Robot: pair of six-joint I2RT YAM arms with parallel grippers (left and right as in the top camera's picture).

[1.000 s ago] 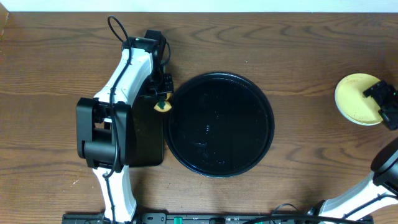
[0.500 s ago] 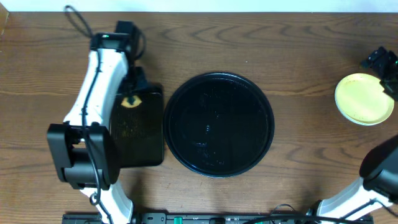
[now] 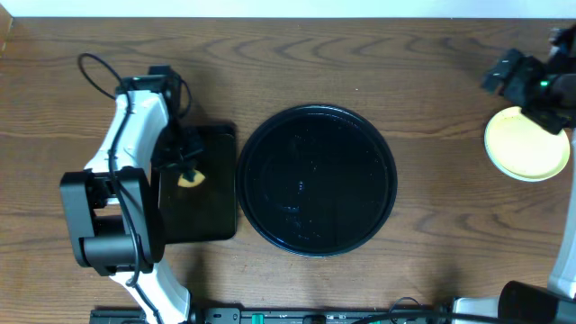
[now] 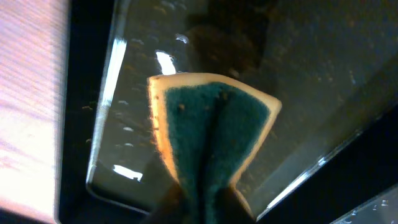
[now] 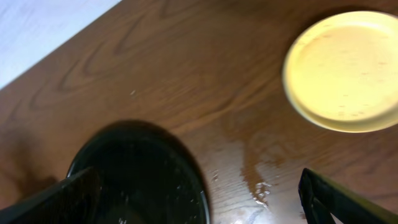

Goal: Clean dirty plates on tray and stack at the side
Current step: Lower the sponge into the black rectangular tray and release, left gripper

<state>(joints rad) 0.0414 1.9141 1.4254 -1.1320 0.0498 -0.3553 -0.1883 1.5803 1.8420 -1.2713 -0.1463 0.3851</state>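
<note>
Fingers of your left gripper [image 4: 208, 211] pinch the lower end of the sponge [image 4: 211, 130], which is creased down its green face between them. The sponge hangs over the wet floor of the small rectangular tray [image 4: 104, 124], and its yellow edge points away from the fingertips. Your right gripper [image 5: 199, 177] has its fingers spread wide with nothing between them. The yellow plate [image 5: 345, 68] lies flat on the table [image 3: 432, 72], beyond the right-hand finger and apart from it. From overhead the gripper covers the plate's upper edge, and you cannot tell whether other plates sit beneath it. The round black tray [image 3: 315, 180] lies just past the left-hand finger of that gripper with no plate on it. A wet patch [image 5: 255, 177] shines on the wood between the two fingers.
</note>
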